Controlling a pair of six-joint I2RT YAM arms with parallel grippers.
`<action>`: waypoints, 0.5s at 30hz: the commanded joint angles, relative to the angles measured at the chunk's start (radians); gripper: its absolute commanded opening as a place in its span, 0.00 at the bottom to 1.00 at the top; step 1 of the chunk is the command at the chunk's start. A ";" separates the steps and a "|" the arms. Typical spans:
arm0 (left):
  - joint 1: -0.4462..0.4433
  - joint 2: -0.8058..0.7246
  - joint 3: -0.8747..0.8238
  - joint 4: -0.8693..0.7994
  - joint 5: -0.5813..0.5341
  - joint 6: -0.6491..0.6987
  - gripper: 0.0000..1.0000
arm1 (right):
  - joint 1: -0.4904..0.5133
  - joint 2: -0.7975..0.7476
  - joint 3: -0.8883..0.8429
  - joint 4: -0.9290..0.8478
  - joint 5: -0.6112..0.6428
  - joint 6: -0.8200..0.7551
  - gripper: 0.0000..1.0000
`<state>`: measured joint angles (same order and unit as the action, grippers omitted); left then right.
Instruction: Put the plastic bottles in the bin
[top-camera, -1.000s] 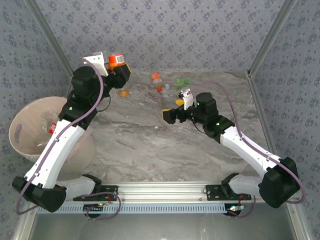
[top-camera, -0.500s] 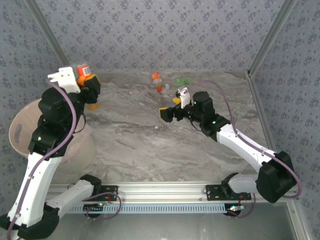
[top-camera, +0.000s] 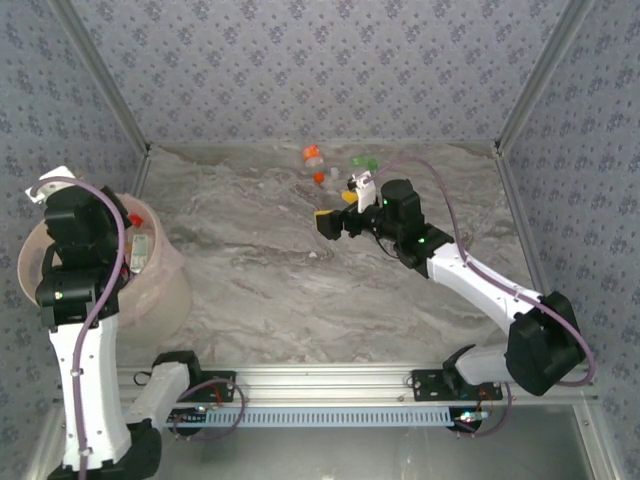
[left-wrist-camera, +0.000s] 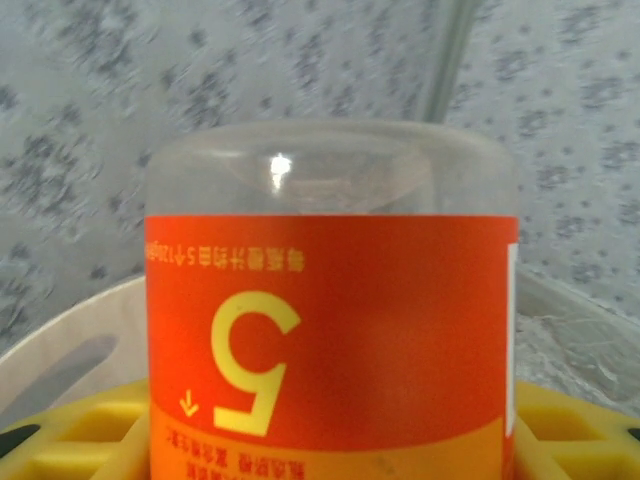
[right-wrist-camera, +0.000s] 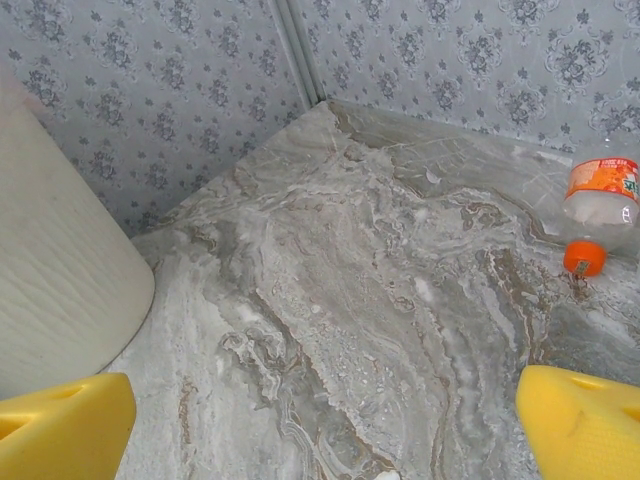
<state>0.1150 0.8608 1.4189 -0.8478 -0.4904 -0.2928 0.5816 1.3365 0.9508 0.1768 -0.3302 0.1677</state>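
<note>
In the left wrist view my left gripper is shut on a clear plastic bottle with an orange-red label, held between the yellow fingers. The pale pink bin rim curves just behind it. From above, the left arm hangs over the bin at the table's left. My right gripper stands open above the middle of the table, with nothing between its fingers. An orange-capped bottle lies ahead to its right. One more bottle, green, lies near the back wall.
The bin's side shows at the left of the right wrist view. Patterned walls close in the marble table at the back and both sides. A metal rail runs along the near edge between the arm bases.
My left arm has swung from the back of the table leftwards to above the bin, still holding the orange-labelled bottle. My right gripper has crept slightly towards the back left.
</note>
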 joint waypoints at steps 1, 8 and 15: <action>0.110 0.013 0.031 -0.040 0.132 -0.070 0.48 | 0.002 0.005 0.029 0.024 -0.009 0.010 1.00; 0.191 0.020 -0.079 0.234 0.116 -0.047 0.44 | 0.002 0.015 0.038 0.045 -0.017 0.022 1.00; 0.294 0.043 -0.190 0.452 0.091 0.033 0.47 | 0.001 0.018 0.036 0.041 -0.010 0.022 1.00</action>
<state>0.3645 0.9047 1.2350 -0.5491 -0.4042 -0.2855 0.5816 1.3457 0.9543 0.1917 -0.3305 0.1753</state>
